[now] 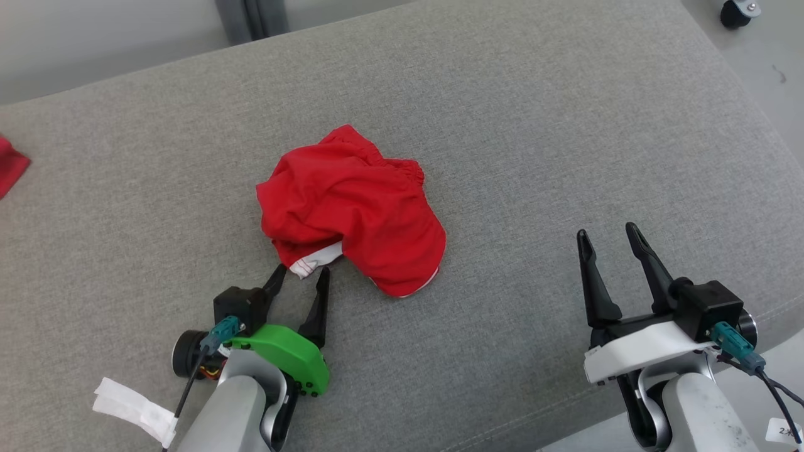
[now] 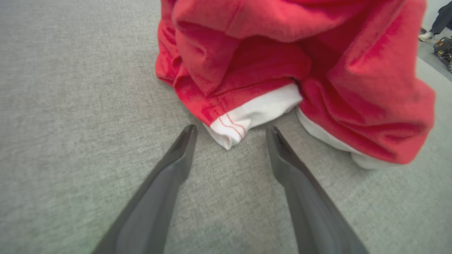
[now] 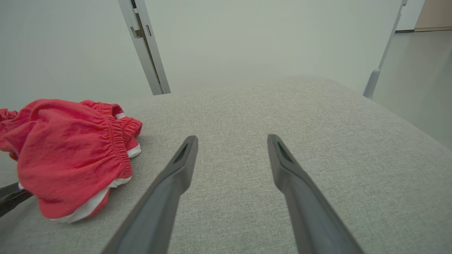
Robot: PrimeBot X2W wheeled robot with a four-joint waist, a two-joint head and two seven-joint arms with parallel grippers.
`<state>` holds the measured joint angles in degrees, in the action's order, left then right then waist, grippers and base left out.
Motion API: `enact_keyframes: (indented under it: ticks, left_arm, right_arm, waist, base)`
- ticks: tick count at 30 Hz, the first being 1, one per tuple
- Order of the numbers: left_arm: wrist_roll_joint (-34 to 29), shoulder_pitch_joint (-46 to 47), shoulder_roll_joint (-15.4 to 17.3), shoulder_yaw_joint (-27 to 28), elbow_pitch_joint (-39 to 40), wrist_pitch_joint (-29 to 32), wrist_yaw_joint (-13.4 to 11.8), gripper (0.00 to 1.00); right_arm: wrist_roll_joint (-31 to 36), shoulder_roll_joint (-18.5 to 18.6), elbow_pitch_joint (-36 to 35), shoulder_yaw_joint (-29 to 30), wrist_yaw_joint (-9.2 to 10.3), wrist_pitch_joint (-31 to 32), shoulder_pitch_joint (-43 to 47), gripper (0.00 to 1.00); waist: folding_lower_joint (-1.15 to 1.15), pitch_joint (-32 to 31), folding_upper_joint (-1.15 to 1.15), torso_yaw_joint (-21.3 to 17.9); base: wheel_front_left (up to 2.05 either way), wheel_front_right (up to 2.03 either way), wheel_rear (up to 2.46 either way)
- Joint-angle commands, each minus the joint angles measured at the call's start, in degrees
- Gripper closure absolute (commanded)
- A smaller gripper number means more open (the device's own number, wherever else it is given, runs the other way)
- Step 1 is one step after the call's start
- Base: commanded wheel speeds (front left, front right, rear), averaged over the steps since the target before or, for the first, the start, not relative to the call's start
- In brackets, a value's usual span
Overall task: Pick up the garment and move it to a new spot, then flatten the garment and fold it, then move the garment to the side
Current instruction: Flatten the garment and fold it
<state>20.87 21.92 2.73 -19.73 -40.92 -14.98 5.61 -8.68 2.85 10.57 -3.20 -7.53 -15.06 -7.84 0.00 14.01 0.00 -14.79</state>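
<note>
Four fingers (image 1: 319, 301) spread, two nearly touching one crumpled red garment (image 1: 352, 213).

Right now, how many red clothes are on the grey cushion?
2. A crumpled red garment sits centred on the grey cushion, just past the left gripper. Another red cloth peeks in at the head view's left edge, cut off. More may be hidden.

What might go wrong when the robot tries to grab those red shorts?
The left gripper is open right at the white hem corner, so it may pinch just that thin edge and slip off. The red shorts lie crumpled, so lifting them by one corner may leave them bunched and hard to flatten.
</note>
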Motion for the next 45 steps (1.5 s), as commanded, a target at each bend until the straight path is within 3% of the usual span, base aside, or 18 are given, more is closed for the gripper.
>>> enact_keyframes:
  ticks: [1, 2, 3, 4, 5, 15, 23, 31, 40, 41, 42, 43, 44, 45]
  left_arm:
    - [0.30, 1.30, 0.29, -0.01, -1.08, 0.01, -0.09, 0.09]
    - [0.52, 1.73, 0.29, -0.16, -1.90, 0.05, -0.18, 0.50]
    - [0.59, 2.12, 0.29, -0.22, -2.33, 0.05, -0.38, 0.58]
    - [0.81, 2.55, 0.29, -0.25, -2.74, 0.02, -0.49, 0.87]
    - [0.93, 2.83, 0.29, -0.31, -2.92, -0.01, -0.53, 1.00]
    - [-1.27, -1.93, 0.63, 0.72, 8.50, -0.16, 0.05, 1.00]
    - [-1.51, -10.92, 4.14, 2.43, 17.27, 0.04, -1.17, 1.00]
    - [0.91, -16.07, 7.22, 6.31, 16.34, 0.48, -3.75, 1.00]
    - [2.38, -13.24, 8.67, 9.89, 9.68, -0.08, -4.95, 1.00]
    - [2.20, -12.93, 8.67, 10.16, 9.47, -0.14, -5.09, 0.85]
    - [2.07, -12.56, 8.52, 10.55, 9.45, -0.25, -5.10, 0.43]
    - [1.94, -12.40, 8.32, 10.88, 9.55, -0.29, -5.17, 0.08]
    - [1.63, -12.18, 8.00, 11.34, 10.09, -0.20, -5.20, 0.00]
    - [1.35, -12.04, 7.74, 11.68, 10.72, -0.20, -5.16, 0.00]
  right_arm:
    - [-0.39, 0.07, -0.18, 0.04, 0.08, -0.18, -0.77, 0.00]
    - [-0.37, 0.07, -0.20, 0.13, 0.08, -0.18, -0.81, 0.00]
    - [-0.40, 0.07, -0.23, 0.20, 0.08, -0.18, -0.83, 0.00]
    - [-0.45, 0.07, -0.27, 0.30, 0.08, -0.18, -0.86, 0.00]
    - [-0.46, 0.07, -0.27, 0.43, 0.08, -0.18, -0.86, 0.00]
    - [0.13, 0.09, 0.26, 1.78, 0.08, -0.18, -0.01, 0.00]
    - [0.23, 0.10, 0.80, 2.04, 0.08, -0.18, 1.13, 0.00]
    - [0.20, 0.10, 1.24, 1.94, 0.08, -0.18, 1.16, 0.00]
    - [1.00, 0.09, 2.06, 1.72, 0.08, -0.18, 0.64, 0.00]
    - [1.18, 0.09, 2.14, 1.76, 0.08, -0.18, 0.71, 0.00]
    - [1.30, 0.09, 2.26, 1.79, 0.08, -0.18, 0.81, 0.00]
    - [1.33, 0.09, 2.34, 1.82, 0.08, -0.18, 0.91, 0.00]
    - [1.32, 0.09, 2.43, 1.86, 0.08, -0.18, 1.05, 0.00]
    - [1.39, 0.09, 2.47, 1.92, 0.08, -0.18, 1.18, 0.00]
  waist:
    - [0.00, 1.01, 0.00, -0.89]
    - [0.00, 1.10, 0.00, -0.87]
    - [0.00, 1.17, 0.00, -0.81]
    - [0.00, 1.22, 0.00, -0.70]
    - [0.00, 1.22, 0.00, -0.54]
    - [0.00, -1.18, 0.00, 4.09]
    - [0.00, -3.63, 0.00, 8.63]
    - [0.00, -3.94, 0.00, 10.24]
    - [0.00, -4.14, 0.00, 9.41]
    - [0.00, -4.19, 0.00, 9.31]
    - [0.00, -4.31, 0.00, 9.21]
    - [0.00, -4.41, 0.00, 9.16]
    - [0.00, -4.55, 0.00, 9.14]
    - [0.00, -4.69, 0.00, 9.17]
  base:
    - [0.00, 0.00, 0.00]
    - [0.00, 0.00, 0.00]
    - [0.00, 0.00, 0.00]
    - [0.00, 0.00, 0.00]
    - [0.00, 0.00, 0.00]
    - [0.00, 0.00, 0.00]
    - [0.00, 0.00, 0.00]
    - [0.00, 0.00, 0.00]
    - [0.00, 0.00, 0.00]
    - [0.00, 0.00, 0.00]
    - [0.00, 0.00, 0.00]
    - [0.00, 0.00, 0.00]
    - [0.00, 0.00, 0.00]
    - [0.00, 0.00, 0.00]
